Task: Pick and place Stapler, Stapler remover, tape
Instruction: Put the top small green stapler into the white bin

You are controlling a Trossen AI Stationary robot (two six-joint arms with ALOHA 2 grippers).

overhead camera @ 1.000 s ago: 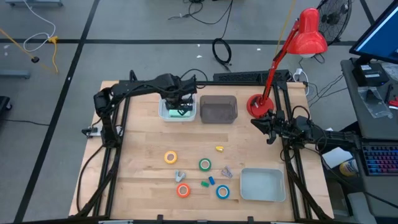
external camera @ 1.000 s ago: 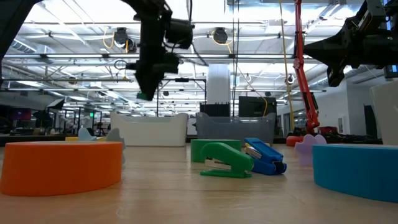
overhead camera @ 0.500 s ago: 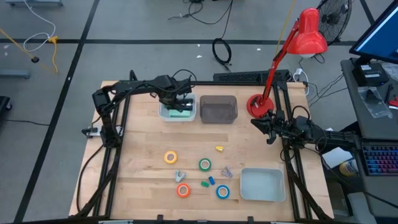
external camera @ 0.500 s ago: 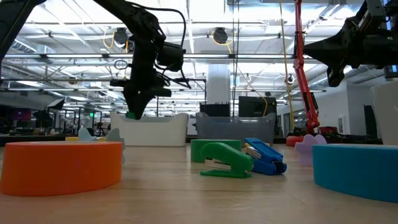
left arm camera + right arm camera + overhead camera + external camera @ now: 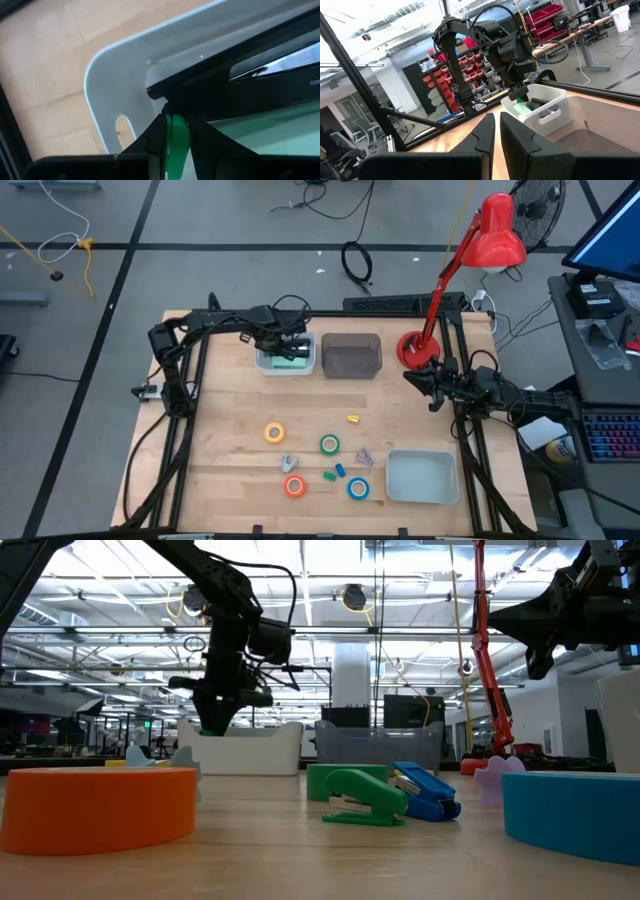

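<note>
- A pale wooden table (image 5: pixel 220 430) carries everything.
- At its far edge stand a white bin (image 5: pixel 287 362) and, just right of it, a grey translucent bin (image 5: pixel 351 356).
- Right of the bins sits the round base of a red desk lamp (image 5: pixel 412 347).
- A pale tray (image 5: pixel 421 477) lies at the near right.
- Four tape rolls lie near the middle: yellow tape (image 5: pixel 274 433), green tape (image 5: pixel 329 444), orange tape (image 5: pixel 294 486), blue tape (image 5: pixel 358 488).
- Between the rolls lie a small green stapler (image 5: pixel 328 475) and a blue stapler (image 5: pixel 340 470), touching or nearly so.
- Two grey staple removers lie there: one (image 5: pixel 288 463) above the orange roll, one (image 5: pixel 365 455) right of the green roll.
- A small yellow piece (image 5: pixel 352 418) lies farther back.
</note>
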